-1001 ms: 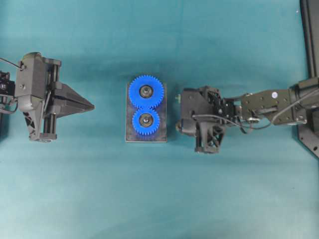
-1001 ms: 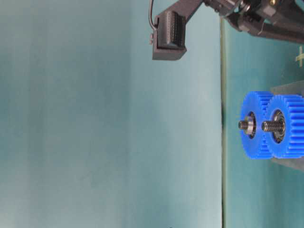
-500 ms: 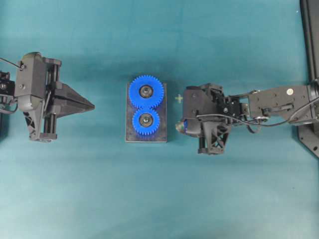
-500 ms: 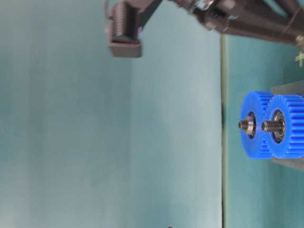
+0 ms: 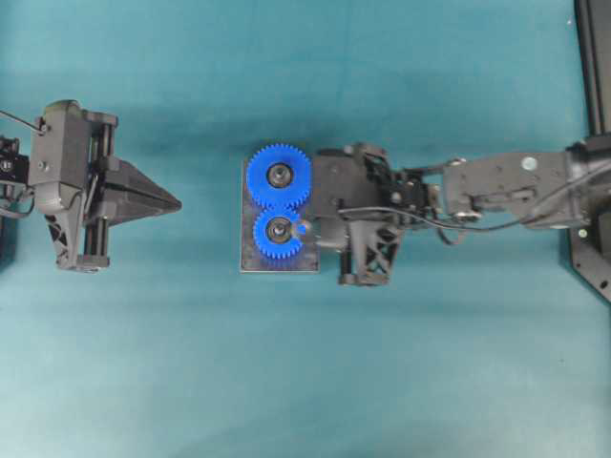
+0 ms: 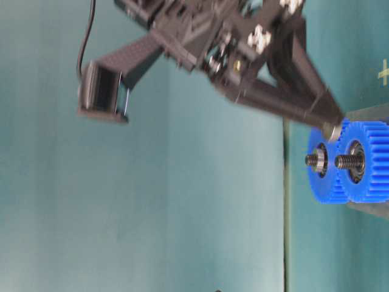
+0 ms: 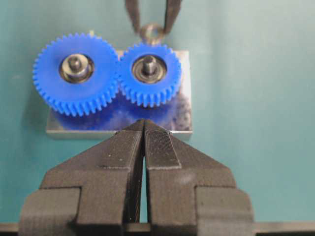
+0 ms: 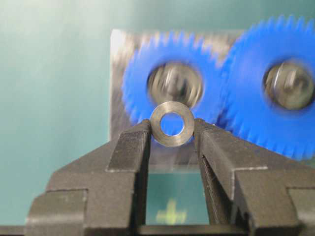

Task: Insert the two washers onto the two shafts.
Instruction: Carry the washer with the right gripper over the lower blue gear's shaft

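Note:
Two blue gears (image 5: 279, 176) (image 5: 278, 233) sit meshed on a grey base block (image 5: 250, 263), each on a threaded shaft (image 6: 348, 162). My right gripper (image 8: 172, 129) is shut on a flat metal washer (image 8: 172, 124), held by its edges between the fingertips. It hangs just beside the smaller gear's shaft (image 7: 149, 62); the washer also shows in the left wrist view (image 7: 152, 33) and the overhead view (image 5: 302, 229). My left gripper (image 5: 172, 203) is shut and empty, well left of the block.
A teal mat (image 5: 305, 382) covers the table. A small yellow cross mark (image 8: 171, 214) lies on the mat under the right gripper. A black frame (image 5: 594, 57) runs along the right edge.
My right gripper has moved left with the washer, from beside the block to over the smaller gear's edge, and has risen. The left arm has not moved.

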